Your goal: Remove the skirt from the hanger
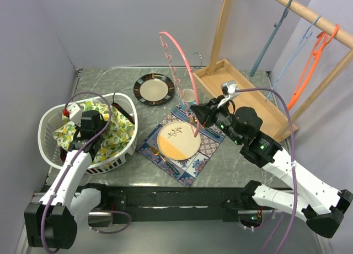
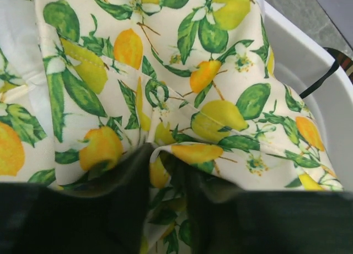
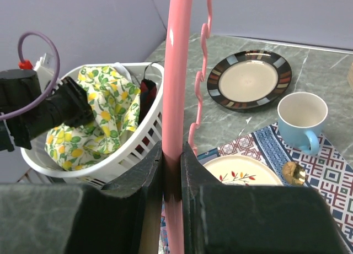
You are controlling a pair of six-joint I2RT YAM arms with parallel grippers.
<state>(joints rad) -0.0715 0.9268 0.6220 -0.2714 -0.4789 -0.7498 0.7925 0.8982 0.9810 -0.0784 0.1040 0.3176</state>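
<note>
In the basket [image 1: 43, 137] at bench left lies the skirt [image 1: 118, 135], the left end effector [image 2: 165, 171] opening on it — well apart from the hanger [image 1: 179, 61], clamped upright by the right end effector [image 3: 172, 171].

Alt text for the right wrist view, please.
The right gripper is shut on a bare pink hanger. Behind, the left gripper touches the lemon-print skirt in a white basket; a plate and blue cup sit right.

— Where's the skirt [image 2: 165, 72]?
— I see it crumpled in the white basket [image 1: 44, 141]: cream, printed with lemons and green leaves (off the hanger [image 3: 177, 72]).
— And that?
— Pink, upright, well apart from it.
</note>
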